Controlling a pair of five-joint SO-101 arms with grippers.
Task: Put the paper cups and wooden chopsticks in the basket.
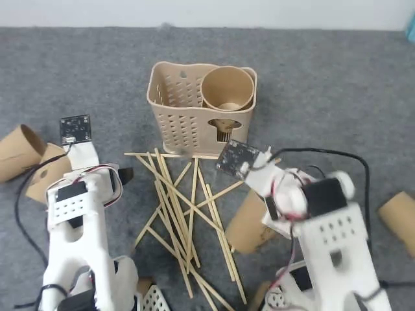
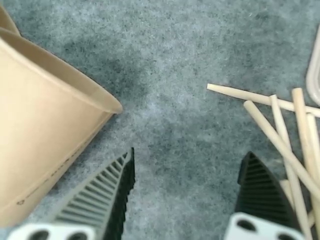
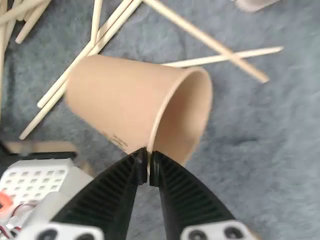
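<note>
Paper is thin and light, and that is what we have at the right gripper (image 3: 149,156). Its jaws are clenched on the rim of a brown cup (image 3: 135,107), one finger inside the mouth and one outside. This cup lies on its side in front of the basket (image 1: 178,123), on the robot's side of it, at the edge of the scattered chopsticks (image 1: 176,217). We cannot tell whether it has left the grey carpet (image 1: 337,84). We judge the rolled rim to be the stiffest part and a fair place to pinch. The wall below it would dent under a hard squeeze, and a cup held at one edge may swing as it is carried up to the basket. A second cup (image 1: 227,89) already stands inside the basket. Two more cups (image 1: 18,152) lie well off to the basket's left, and another cup (image 1: 399,217) lies far to its right. The left gripper (image 2: 190,153) is spread wide with nothing between its jaws, low over bare carpet between those left-hand cups and the chopsticks. The chopsticks look stiff, smooth and slim. We think they are best pinched mid-length across the stick, where one lies apart from the tangle.
</note>
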